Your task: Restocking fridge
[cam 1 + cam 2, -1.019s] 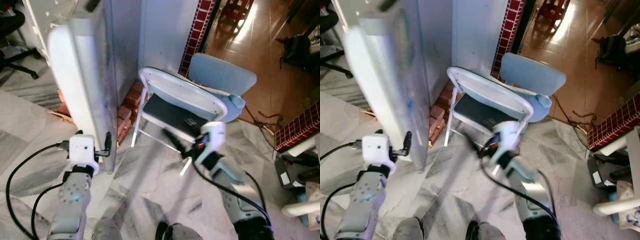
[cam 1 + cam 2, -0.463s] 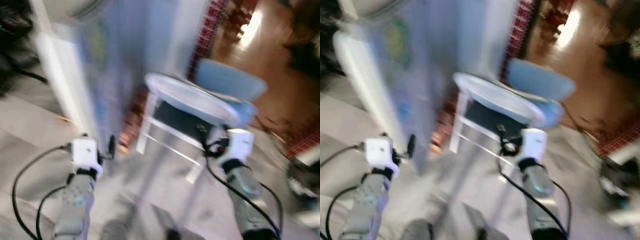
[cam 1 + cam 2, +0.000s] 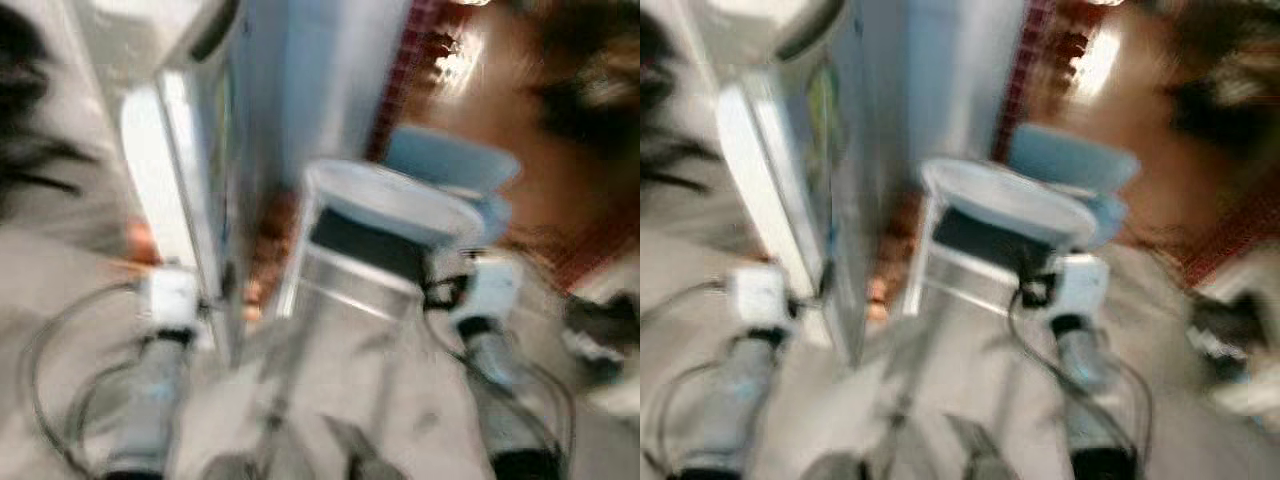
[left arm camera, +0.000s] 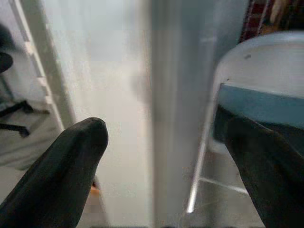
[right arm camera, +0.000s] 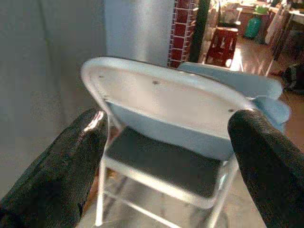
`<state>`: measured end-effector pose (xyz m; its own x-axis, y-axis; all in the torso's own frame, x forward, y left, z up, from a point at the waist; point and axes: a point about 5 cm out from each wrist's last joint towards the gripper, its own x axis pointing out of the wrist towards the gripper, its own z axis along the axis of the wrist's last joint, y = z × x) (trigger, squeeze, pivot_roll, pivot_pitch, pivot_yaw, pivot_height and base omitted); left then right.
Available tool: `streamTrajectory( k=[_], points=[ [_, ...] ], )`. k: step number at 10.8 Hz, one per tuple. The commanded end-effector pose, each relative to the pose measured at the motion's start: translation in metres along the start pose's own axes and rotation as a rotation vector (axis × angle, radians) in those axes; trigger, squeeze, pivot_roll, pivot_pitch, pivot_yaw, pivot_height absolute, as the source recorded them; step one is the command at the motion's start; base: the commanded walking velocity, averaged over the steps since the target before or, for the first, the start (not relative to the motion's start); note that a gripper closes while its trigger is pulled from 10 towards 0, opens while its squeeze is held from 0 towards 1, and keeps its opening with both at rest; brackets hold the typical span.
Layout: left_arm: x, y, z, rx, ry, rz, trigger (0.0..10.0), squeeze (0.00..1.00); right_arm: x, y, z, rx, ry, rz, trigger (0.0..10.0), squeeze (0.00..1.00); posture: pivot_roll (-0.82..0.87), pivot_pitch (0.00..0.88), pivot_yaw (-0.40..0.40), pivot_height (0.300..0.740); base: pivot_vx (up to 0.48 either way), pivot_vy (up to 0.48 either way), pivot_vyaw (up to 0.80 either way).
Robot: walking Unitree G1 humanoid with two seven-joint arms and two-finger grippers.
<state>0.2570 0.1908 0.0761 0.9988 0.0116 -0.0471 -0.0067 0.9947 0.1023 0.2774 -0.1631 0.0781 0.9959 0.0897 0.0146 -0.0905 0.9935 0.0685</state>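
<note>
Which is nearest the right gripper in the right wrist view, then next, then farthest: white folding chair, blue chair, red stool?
1. White folding chair, directly ahead of the open right gripper.
2. Blue chair, just behind the folding chair.
3. Red stool, far back on the wooden floor.

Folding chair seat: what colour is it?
Dark grey seat, white frame; clearest in the right wrist view.

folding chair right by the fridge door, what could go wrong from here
1. The folding chair stands close beside the open fridge door, directly ahead of the right pincer; arm or legs could bump it.
2. The left pincer is open and points at the door's edge; a swing could knock or pinch it.
3. The head views are blurred, so positions are hard to judge.
</note>
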Motion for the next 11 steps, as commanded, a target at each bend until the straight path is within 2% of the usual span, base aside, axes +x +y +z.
streamTrajectory(
  k=[1,5,7,9,10,11],
  points=[
    [0.003,-0.006,0.001,-0.015,-0.006,-0.02,10.0,0.0,-0.001,-0.009,0.0,-0.023,0.0,-0.023,10.0,0.0,0.13,0.05,-0.092,0.74,0.0,0.48,-0.75],
    [0.005,-0.001,-0.001,-0.013,-0.011,0.009,10.0,0.0,0.004,-0.01,0.0,-0.037,0.004,-0.014,10.0,0.0,0.12,0.056,-0.09,0.74,0.0,0.48,-0.58],
    [0.004,0.002,-0.002,-0.009,-0.009,0.027,10.0,0.0,0.008,-0.01,-0.001,-0.029,0.008,-0.014,10.0,0.0,0.13,0.056,-0.093,0.74,0.0,0.48,-0.2],
    [0.0,0.002,-0.003,0.007,-0.013,0.045,10.0,0.0,0.018,-0.003,0.0,-0.006,0.008,0.021,10.0,0.0,0.14,0.055,-0.097,0.74,0.0,0.0,0.0],
    [-0.003,0.004,-0.004,0.013,-0.01,0.062,10.0,0.0,0.021,-0.004,0.001,-0.011,0.009,0.019,10.0,0.0,0.14,0.054,-0.099,0.74,0.0,0.0,0.0],
    [-0.008,0.014,-0.006,0.042,-0.004,0.124,10.0,0.0,0.022,-0.006,0.0,-0.015,0.014,0.019,10.0,0.0,0.15,0.052,-0.103,0.74,0.0,0.0,0.0]
  ],
)
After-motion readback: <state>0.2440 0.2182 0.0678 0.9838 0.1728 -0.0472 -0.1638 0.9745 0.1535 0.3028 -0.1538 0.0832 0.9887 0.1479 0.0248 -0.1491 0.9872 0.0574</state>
